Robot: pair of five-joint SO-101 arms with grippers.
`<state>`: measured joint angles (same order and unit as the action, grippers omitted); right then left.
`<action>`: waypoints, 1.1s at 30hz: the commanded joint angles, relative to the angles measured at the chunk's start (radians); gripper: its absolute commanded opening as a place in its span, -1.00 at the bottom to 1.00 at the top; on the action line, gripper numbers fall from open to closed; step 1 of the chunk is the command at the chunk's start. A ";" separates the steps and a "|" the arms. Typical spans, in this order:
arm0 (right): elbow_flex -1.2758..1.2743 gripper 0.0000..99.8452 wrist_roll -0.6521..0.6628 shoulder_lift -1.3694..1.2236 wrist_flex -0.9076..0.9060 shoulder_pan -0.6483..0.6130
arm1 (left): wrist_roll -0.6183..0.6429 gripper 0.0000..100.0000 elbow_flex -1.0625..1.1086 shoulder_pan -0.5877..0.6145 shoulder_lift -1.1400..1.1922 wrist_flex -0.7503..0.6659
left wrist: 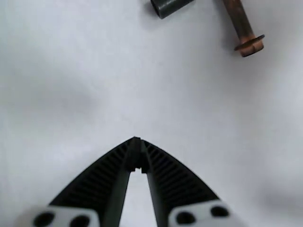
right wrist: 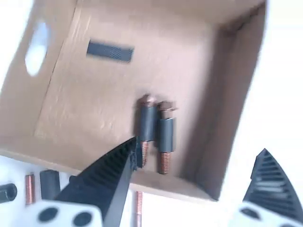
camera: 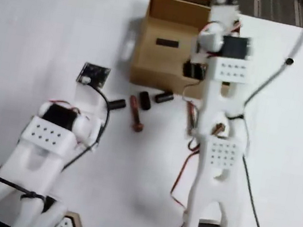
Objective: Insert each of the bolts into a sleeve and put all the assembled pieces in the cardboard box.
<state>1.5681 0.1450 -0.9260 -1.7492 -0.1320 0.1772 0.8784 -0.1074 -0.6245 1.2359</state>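
The cardboard box (camera: 164, 40) stands at the back of the table. Two assembled pieces (right wrist: 147, 125) (right wrist: 166, 135), each a copper bolt in a dark sleeve, lie side by side on its floor. My right gripper (right wrist: 194, 158) hangs open over the box with nothing between its fingers. In front of the box lie three loose dark sleeves (camera: 118, 104) (camera: 144, 100) (camera: 163, 97) and a bolt (camera: 135, 114). Two more bolts lie by the right arm (camera: 226, 103). My left gripper (left wrist: 136, 143) is shut and empty, low over the table, short of a sleeve (left wrist: 170, 6) and the bolt's head (left wrist: 248, 45).
The box's near wall (right wrist: 94, 165) stands between the loose parts and the pieces inside. White table surface (camera: 56, 22) stretches to the left of the box and along the right side (camera: 296, 149). Cables trail beside both arms.
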 commanded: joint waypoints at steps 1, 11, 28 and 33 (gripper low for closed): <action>-0.112 -0.30 0.002 0.294 -0.024 0.021 | 0.005 -0.96 -0.004 0.008 -0.008 -0.018; -1.344 -0.30 0.009 1.052 -0.005 -0.082 | 0.002 -0.96 -0.002 0.238 -0.008 -0.092; -1.459 -0.30 0.209 0.638 0.325 -0.487 | -0.003 -0.96 0.143 0.635 -0.012 -0.107; -1.330 -0.30 0.153 0.552 0.406 -0.490 | -0.003 -0.96 0.171 0.637 -0.014 -0.101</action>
<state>0.1458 0.3261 -0.3506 -1.3748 -0.6214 0.1757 1.0487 0.5201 -0.6245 1.1377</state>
